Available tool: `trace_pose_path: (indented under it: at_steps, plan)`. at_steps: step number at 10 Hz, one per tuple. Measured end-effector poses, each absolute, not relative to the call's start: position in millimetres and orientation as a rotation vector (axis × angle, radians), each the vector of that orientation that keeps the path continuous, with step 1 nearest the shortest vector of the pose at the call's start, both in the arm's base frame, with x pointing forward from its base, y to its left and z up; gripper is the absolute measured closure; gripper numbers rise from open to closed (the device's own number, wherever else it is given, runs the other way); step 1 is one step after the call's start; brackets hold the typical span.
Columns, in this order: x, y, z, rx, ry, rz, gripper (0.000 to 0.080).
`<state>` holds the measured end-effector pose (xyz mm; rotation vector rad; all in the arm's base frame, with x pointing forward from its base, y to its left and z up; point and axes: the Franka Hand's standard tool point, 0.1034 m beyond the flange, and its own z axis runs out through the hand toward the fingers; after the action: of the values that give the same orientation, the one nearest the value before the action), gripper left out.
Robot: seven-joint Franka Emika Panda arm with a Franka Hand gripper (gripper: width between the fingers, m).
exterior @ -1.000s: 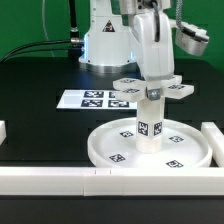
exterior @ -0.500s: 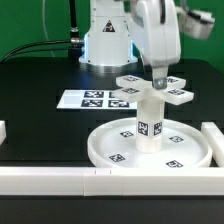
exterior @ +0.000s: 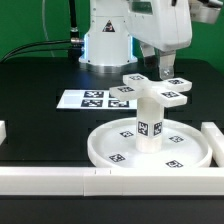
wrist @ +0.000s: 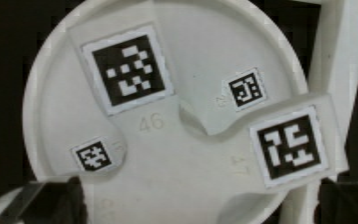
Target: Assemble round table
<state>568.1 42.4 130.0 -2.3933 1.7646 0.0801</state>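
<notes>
The large round rimmed disc (exterior: 112, 143) lies on the black table. The stubby cylinder post (exterior: 149, 125) stands upright at its middle. The small cross-shaped piece (exterior: 157, 90) rests on top of the post. My gripper (exterior: 165, 72) hangs just above the cross piece, toward the exterior view's right, and is open and empty. In the wrist view the cross piece (wrist: 282, 140) fills the picture with its large tags, and the disc (wrist: 96, 155) lies below it. The dark fingertips (wrist: 43, 203) stand wide apart at the picture's edge, around my gripper's middle (wrist: 190, 208).
The marker board (exterior: 92, 98) lies behind the disc. Long white bars run along the front (exterior: 60, 180), at the exterior view's right (exterior: 213, 135) and at its left edge (exterior: 3, 130). The robot base (exterior: 105, 40) stands at the back.
My gripper has let go of the cross piece, lifted off it and shifted toward the exterior view's right. The cross piece stays on the post.
</notes>
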Motion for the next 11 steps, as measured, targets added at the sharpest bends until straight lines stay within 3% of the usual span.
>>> trace_pose_path:
  at_steps: [8,11]
  plan:
    - [577,47,126.8,-2.901,0.641,0.010,0.0151]
    - [579,48,128.6,-3.054,-0.045,-0.053,0.0151]
